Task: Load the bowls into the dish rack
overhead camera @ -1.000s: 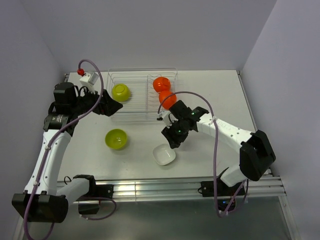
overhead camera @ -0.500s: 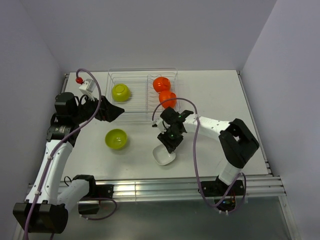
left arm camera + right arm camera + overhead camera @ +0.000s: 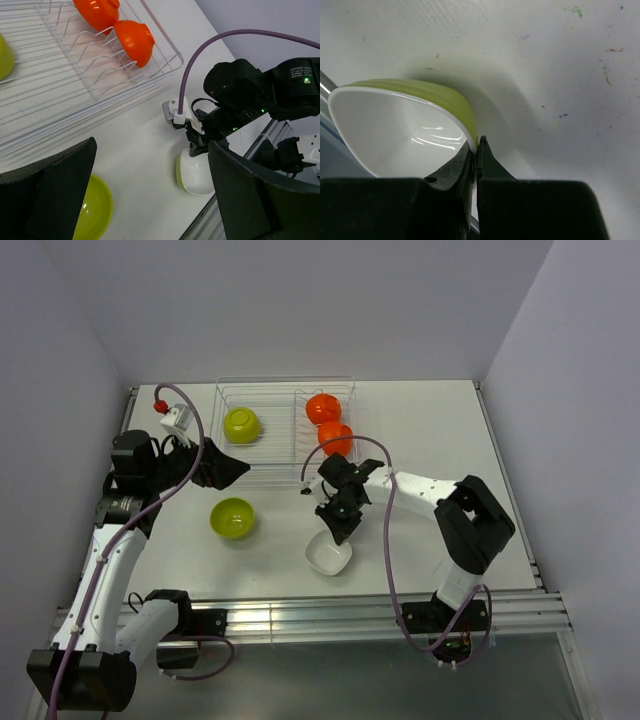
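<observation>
A bowl (image 3: 328, 557), white inside and lime-green outside, sits near the table's front edge. My right gripper (image 3: 338, 530) is shut on its rim (image 3: 476, 142), one finger inside and one outside the bowl's wall (image 3: 395, 125). A lime-green bowl (image 3: 232, 517) lies upright on the table to the left. In the dish rack (image 3: 285, 379) stand another lime-green bowl (image 3: 241, 425) and two orange bowls (image 3: 323, 407) (image 3: 336, 436). My left gripper (image 3: 235, 465) hovers open and empty by the rack's front left corner; its wrist view shows the white bowl (image 3: 197, 172) far beyond its fingers.
A small white block with a red cap (image 3: 172, 415) sits on the left arm's wrist. The right arm's purple cable (image 3: 385, 540) loops over the table's right half. The metal rail (image 3: 330, 615) runs along the table's front edge just beyond the white bowl.
My right gripper came down towards the white bowl and shut on its rim. The left arm drifted slightly, its gripper still open.
</observation>
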